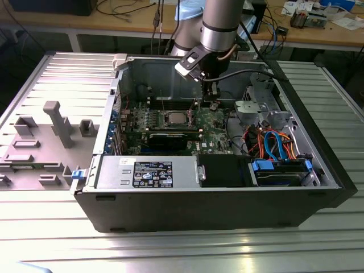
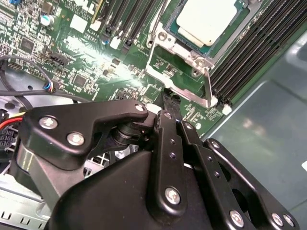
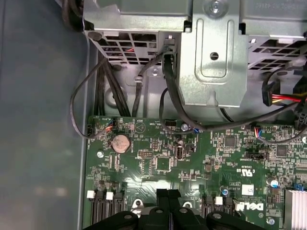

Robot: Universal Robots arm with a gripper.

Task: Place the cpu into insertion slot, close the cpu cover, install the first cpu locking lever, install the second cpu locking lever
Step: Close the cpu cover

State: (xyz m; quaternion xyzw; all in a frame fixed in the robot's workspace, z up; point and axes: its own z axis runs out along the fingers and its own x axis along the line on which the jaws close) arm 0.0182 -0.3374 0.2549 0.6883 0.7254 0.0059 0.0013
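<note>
Inside the open case [image 1: 199,199], seen in the exterior view, the arm reaches down from the far side and the gripper [image 1: 211,104] hangs low over the green board [image 1: 219,119], just to the exterior view's right of the cpu [image 1: 175,118]. The cpu sits in the slot [image 2: 180,81] with its pale silver top up; in the second wrist view the cover [image 2: 196,60] lies flat as a metal frame around the cpu [image 2: 206,17]. In that view the gripper [image 2: 169,100] has its tip at the slot's metal rim, near one corner, and whether it touches I cannot tell. The jaws are together in both wrist views, with nothing visible between them. Long black memory slots [image 2: 249,57] run beside the socket. In the first wrist view the gripper [image 3: 168,196] stands over the board near a round coin cell [image 3: 120,142], with a grey metal cage [image 3: 211,57] and black cables beyond. At the near side of the case lies the power supply [image 1: 148,170], and blue and orange cables [image 1: 273,142] fill the exterior view's right.
</note>
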